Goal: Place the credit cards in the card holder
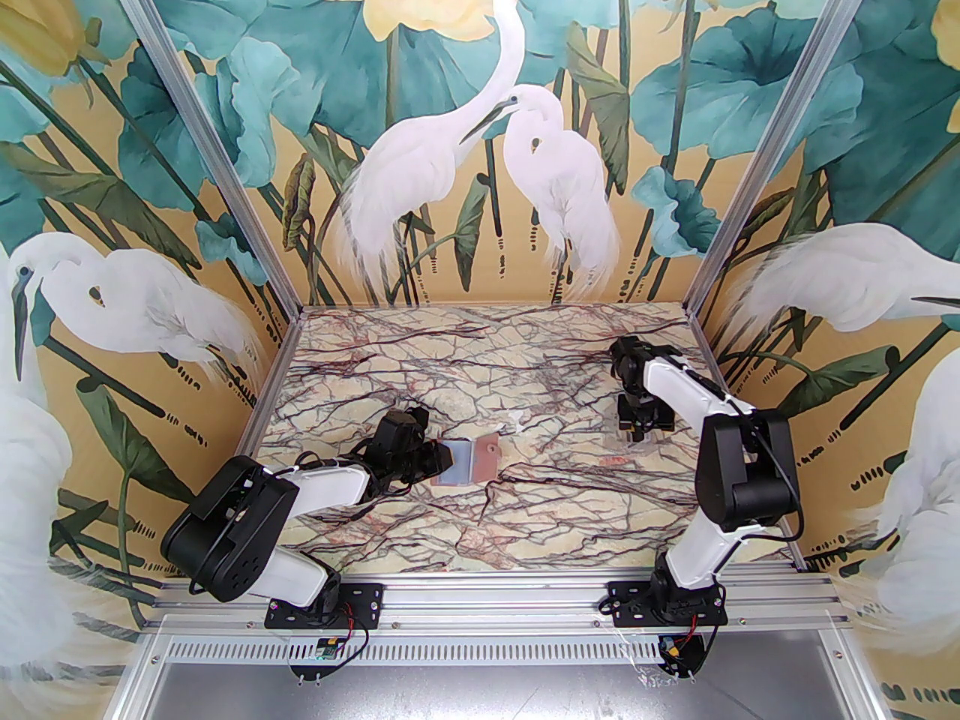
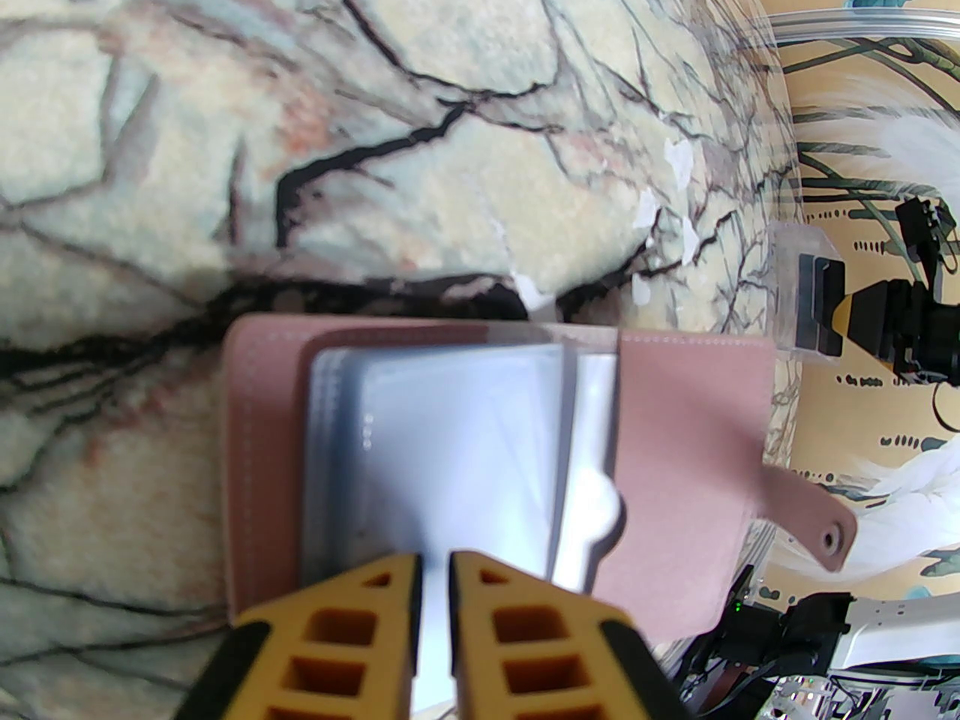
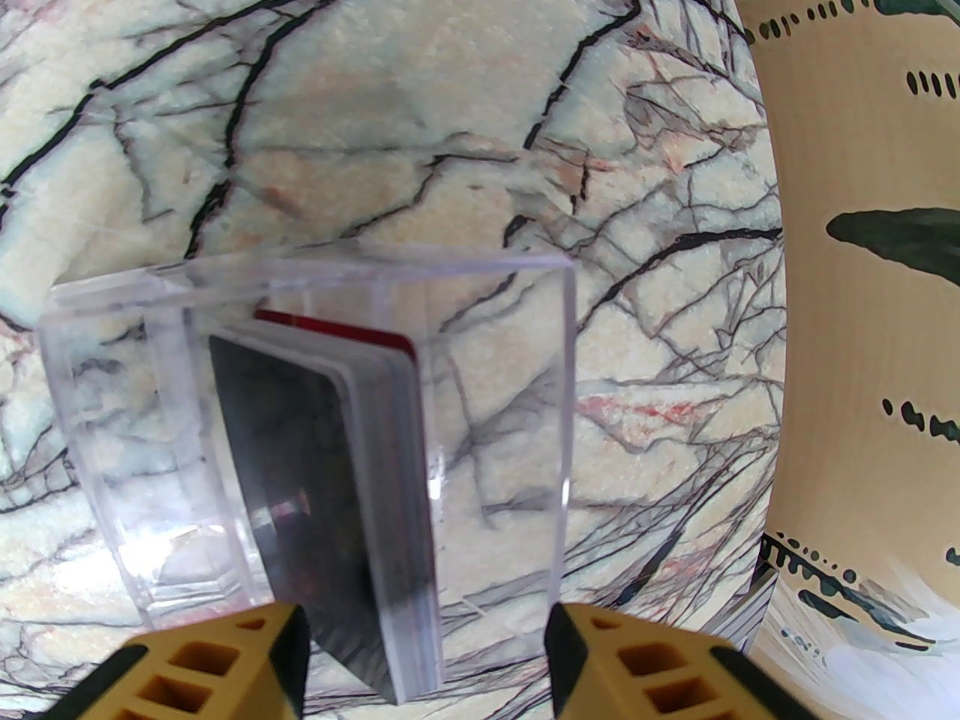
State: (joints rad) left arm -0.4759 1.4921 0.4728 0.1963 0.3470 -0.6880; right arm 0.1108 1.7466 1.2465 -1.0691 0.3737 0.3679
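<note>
Left hand point(image 2: 435, 563) pinched, right hand point(image 3: 426, 616) wide.

We saw the marbled table point(image 1: 525, 372) carrying an open pink card holder point(image 1: 480, 456) and, well apart, a clear box point(image 3: 495, 402).

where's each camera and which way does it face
top: above and behind the bases, facing down at the table; left arm, right arm show.
left wrist: faces the open card holder; left claw pinched on its sleeve.
right wrist: faces cards in a clear box; right claw open either side of them.
shared: top and left wrist show the card holder.
</note>
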